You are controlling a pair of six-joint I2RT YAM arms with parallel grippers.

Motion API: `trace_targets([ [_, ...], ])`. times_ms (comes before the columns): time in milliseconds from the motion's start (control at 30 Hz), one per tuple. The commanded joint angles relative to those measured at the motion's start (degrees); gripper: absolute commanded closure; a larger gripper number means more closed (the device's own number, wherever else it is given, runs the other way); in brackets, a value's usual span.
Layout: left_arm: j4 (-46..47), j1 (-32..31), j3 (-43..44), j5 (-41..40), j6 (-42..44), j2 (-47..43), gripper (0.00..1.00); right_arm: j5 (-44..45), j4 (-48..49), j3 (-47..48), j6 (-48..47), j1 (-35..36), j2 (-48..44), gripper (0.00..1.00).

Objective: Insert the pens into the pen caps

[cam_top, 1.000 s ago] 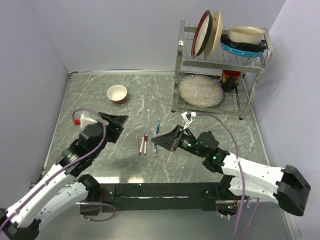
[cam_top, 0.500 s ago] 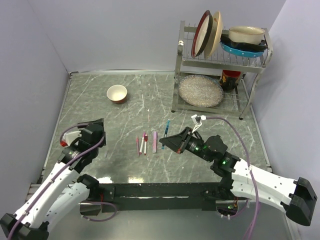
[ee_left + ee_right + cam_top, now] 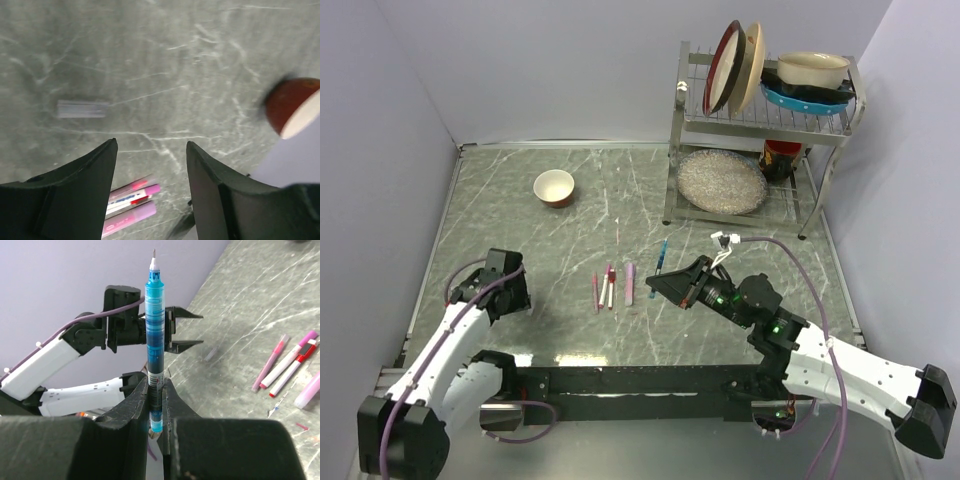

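Lowering toward clear cap: left gripper (image 3: pixel 151 146); right gripper (image 3: pixel 156 390) slides right w/ blue pen (image 3: pixel 155 325)

Left gripper now near-left over table (image 3: pixel 540 240), jaws apart, nothing btwn them. Mid-table: pink and white pens (image 3: pixel 604 290) lie side by side, lilac cap (image 3: pixel 629 284) just beside. Right jaws pinch blue pen's lower barrel, pen upright, tip up.

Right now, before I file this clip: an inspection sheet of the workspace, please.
Surface: dark marbled table, no spills seen.
Job's things: blue pen upright in the right gripper; pink and red pens and a lilac cap lie side by side mid-table.
Clutter: bowl, dish rack with plates.
Grippers: left gripper jaws open, empty; right shut on the blue pen.
Cables: purple cable along each arm.
Surroundings: plain lilac walls.
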Motion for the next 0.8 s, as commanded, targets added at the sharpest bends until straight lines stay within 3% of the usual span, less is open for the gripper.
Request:
trace_targets([
  [0,-3.8,0.9,1.2,5.2,-12.5,3.8,0.39,2.0,0.1,0.5,-1.9,-0.1,-0.7,1.00],
  [233,-3.3,1.8,-1.2,5.6,-13.0,4.6,0.42,2.3,-0.8,1.2,-2.8,-0.1,-0.5,1.00],
  [767,2.9,5.3,-3.8,5.4,-10.1,9.7,0.39,3.1,-1.6,1.5,-3.2,-0.1,-1.0,1.00],
])
